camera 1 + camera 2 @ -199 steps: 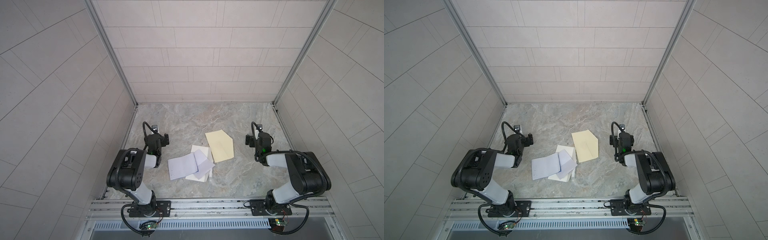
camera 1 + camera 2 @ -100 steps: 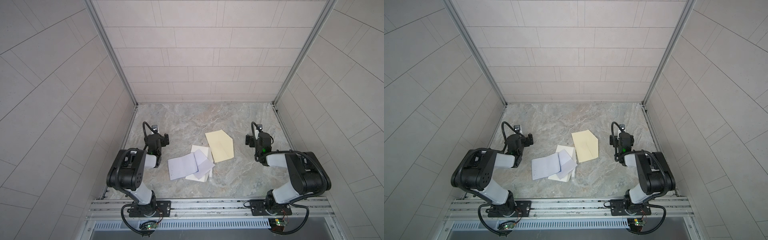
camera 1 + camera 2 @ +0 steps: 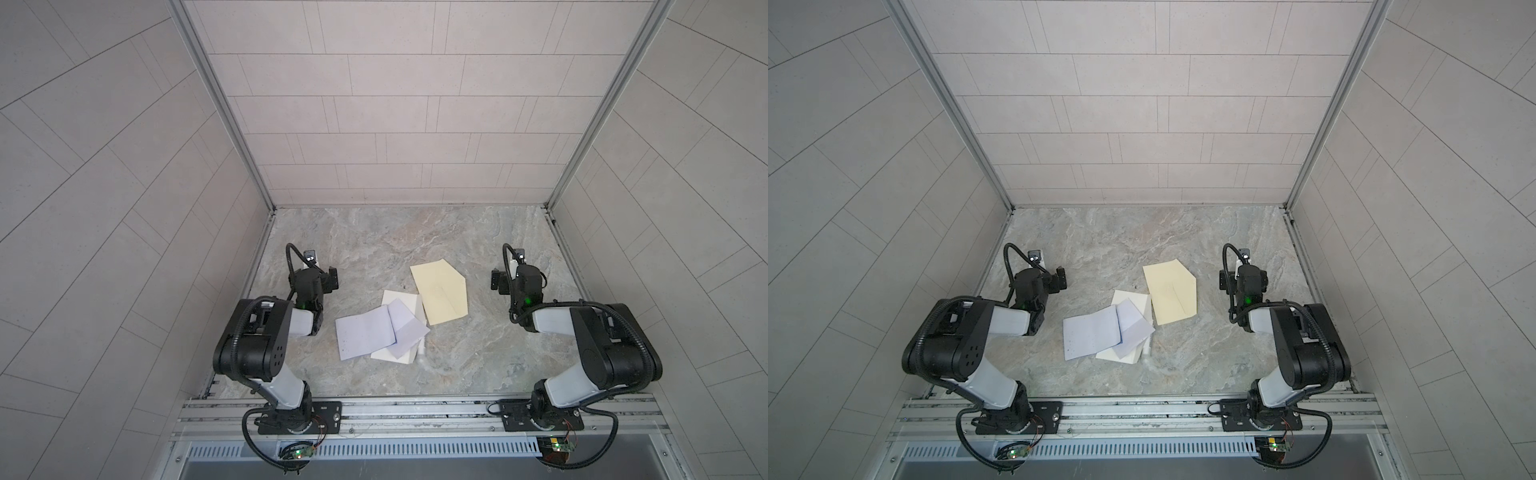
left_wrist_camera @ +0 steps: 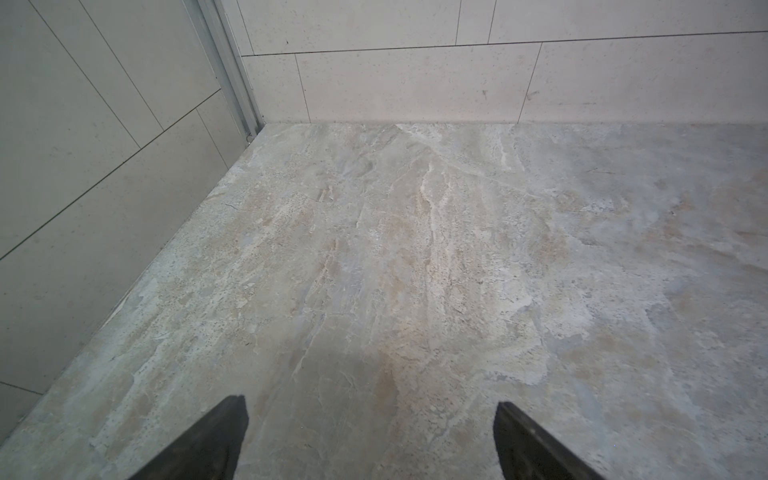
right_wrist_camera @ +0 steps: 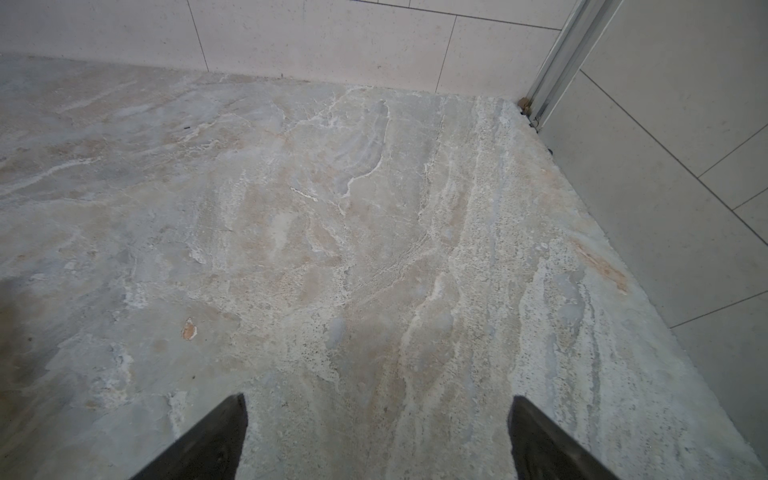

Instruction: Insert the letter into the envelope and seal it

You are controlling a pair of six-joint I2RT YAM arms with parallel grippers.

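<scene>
Though my wrist views catch only bare table (image 4: 415, 249), from above the letter (image 3: 365, 338) half-hides a cream sheet (image 3: 401, 296), just beside the envelope (image 3: 440, 297). My left gripper (image 4: 370, 415) and right gripper (image 5: 376, 411), both spread and empty, flank the envelope, well apart. Nothing has moved.

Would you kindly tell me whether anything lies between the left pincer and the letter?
Nothing visible does: in a top view, only bare table lies between the open left pincer and the near edge of the letter.
</scene>
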